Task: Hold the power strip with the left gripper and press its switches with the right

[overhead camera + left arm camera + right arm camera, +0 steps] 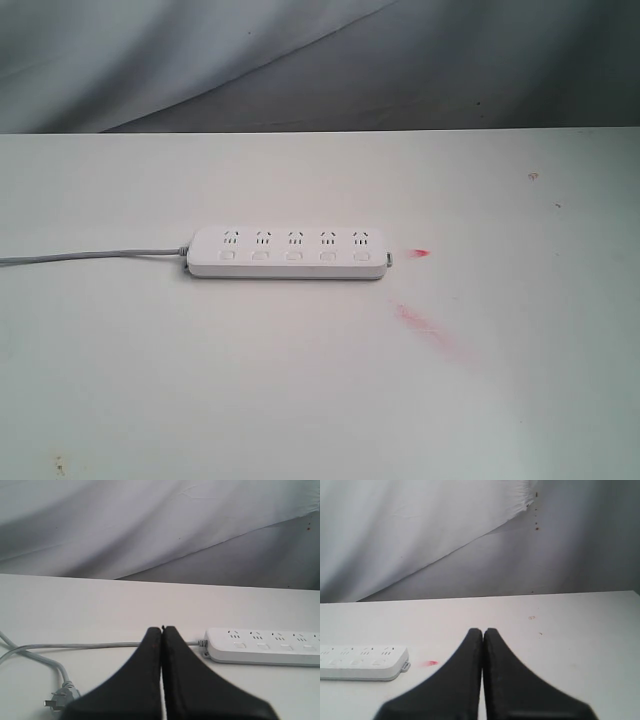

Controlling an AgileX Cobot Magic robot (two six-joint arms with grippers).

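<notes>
Power strip (pixel 288 253) sitting untouched on the table (pixel 300 400)
Outside cam: it lies flat mid-table, cord (pixel 90 255) trailing left. Left wrist: left gripper (pixel 161 629) clenched empty. Right wrist: right gripper (pixel 483 630) likewise. Looks light, stiff, slick; I'd pinch the cord end.

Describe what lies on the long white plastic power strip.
Nothing covers the long white plastic power strip; all five square white buttons show. Its underside, on the white table, is hidden.

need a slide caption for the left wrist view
Closed left tool with the white power strip ahead, its grey cord trailing across the table.
</notes>
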